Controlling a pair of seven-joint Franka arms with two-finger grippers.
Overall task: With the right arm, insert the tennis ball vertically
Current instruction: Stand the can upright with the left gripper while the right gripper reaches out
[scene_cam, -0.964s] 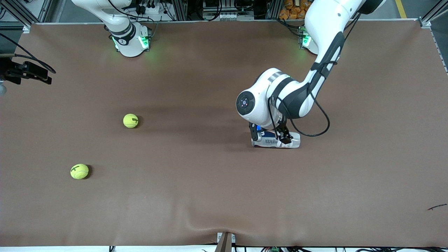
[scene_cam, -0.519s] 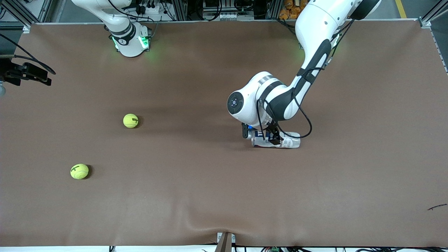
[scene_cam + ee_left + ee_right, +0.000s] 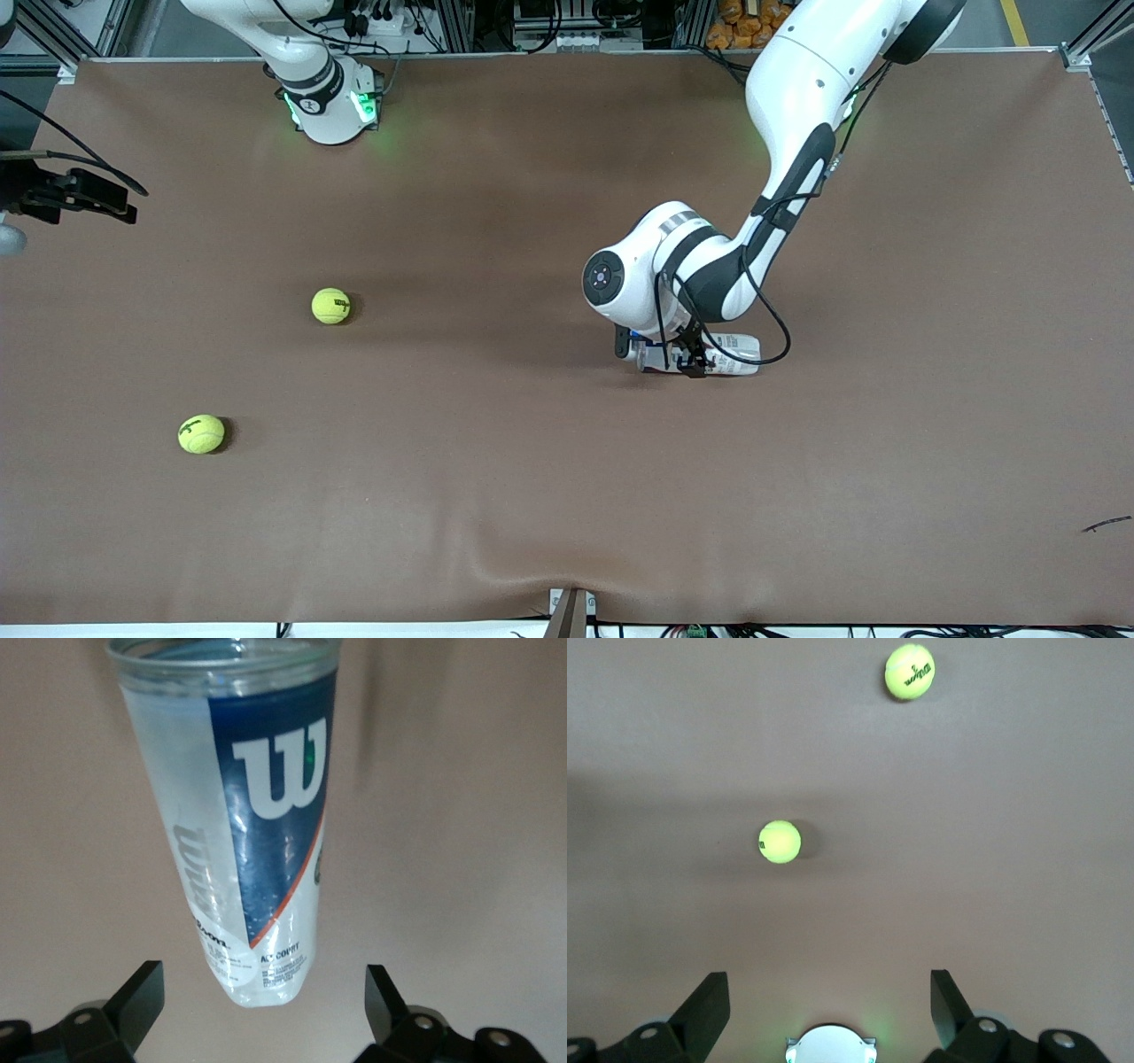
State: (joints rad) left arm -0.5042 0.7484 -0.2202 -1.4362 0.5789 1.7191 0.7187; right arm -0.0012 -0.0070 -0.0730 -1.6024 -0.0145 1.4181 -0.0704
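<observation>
Brown tabletop [image 3: 496, 496], fuzzy yellow-green tennis ball [image 3: 330, 306]

A matt brown table covering [image 3: 496, 496] lies smooth like paper or thin sheet, with a slight buckle at the edge nearest the front camera. The two yellow-green fuzzy felt tennis balls [image 3: 330, 306] [image 3: 201, 434] look soft and dull, with dark printed marks. The clear glossy plastic ball tube [image 3: 252, 828] carries a shiny blue-and-white printed label (light glints along it). The white arm shells [image 3: 802, 80] are smooth, glossy plastic; the black gripper fingers [image 3: 137, 997] look matt, hard plastic.
</observation>
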